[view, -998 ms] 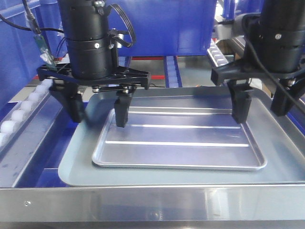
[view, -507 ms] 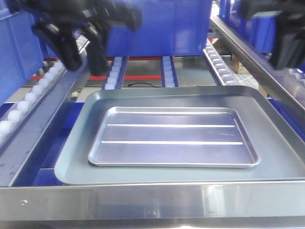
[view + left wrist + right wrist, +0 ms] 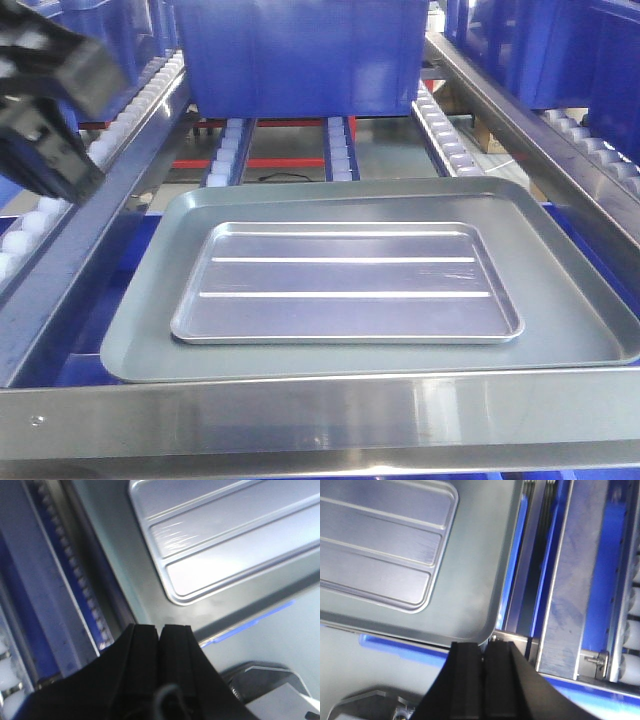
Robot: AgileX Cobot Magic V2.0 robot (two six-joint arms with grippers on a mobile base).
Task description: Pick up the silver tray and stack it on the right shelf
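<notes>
Silver tray (image 3: 345, 285) is sitting flat inside the bigger matte grey tray (image 3: 570, 300), a bit left of centre, two ridges running across its floor. Both rest on the shelf straight ahead, just behind its steel front lip, with white rollers (image 3: 228, 160) and a blue bin (image 3: 300, 55) further back. Left gripper (image 3: 160, 632) is clear of the trays, up over the left rail; its fingers (image 3: 142, 650) are clenched together with nothing between them. Right gripper (image 3: 484, 652) is out of the front view, but its wrist view has it over the grey tray's corner, fingers (image 3: 467, 670) pressed together, also empty.
</notes>
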